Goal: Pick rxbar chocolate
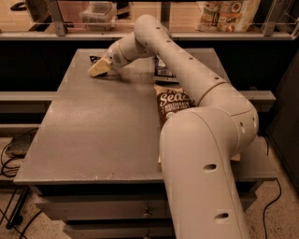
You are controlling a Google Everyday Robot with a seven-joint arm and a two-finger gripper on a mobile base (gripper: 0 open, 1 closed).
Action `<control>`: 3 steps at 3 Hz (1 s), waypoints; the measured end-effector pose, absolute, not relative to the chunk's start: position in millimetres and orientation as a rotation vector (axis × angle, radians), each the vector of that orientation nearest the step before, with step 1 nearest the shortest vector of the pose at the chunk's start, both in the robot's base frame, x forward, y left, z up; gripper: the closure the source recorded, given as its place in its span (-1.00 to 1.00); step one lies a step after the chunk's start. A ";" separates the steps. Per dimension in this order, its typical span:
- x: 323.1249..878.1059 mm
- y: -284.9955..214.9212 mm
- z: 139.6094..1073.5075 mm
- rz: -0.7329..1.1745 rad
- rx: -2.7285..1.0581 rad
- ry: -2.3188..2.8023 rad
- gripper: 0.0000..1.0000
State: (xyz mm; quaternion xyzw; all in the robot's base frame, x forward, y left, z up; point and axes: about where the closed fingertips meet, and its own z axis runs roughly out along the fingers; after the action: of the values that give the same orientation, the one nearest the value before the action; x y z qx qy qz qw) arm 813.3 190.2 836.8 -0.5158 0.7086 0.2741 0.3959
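The rxbar chocolate (pixel 95 58) shows only as a small dark sliver at the table's far left, right behind my gripper and mostly hidden by it. My gripper (pixel 99 68) is low over the grey table (pixel 93 130) at the far left, its tan fingertips pointing left and down, right at the bar. My arm reaches across from the right foreground.
A tan-and-brown "Sea Salt" chip bag (pixel 174 100) lies at the middle right, partly under my arm. A blue-and-white snack bag (pixel 163 70) lies behind it. A shelf with packages (pixel 229 14) runs behind the table. Cables (pixel 11 154) lie on the floor at left.
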 end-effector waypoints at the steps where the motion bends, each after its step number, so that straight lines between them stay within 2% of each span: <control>1: 813.3 190.2 836.9 0.695 -1.307 1.796 1.00; 3: 813.2 190.2 837.0 0.694 -1.308 1.795 1.00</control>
State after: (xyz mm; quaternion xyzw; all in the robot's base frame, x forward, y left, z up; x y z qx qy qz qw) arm 813.2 190.2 837.0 -0.5159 0.7084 0.2739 0.3961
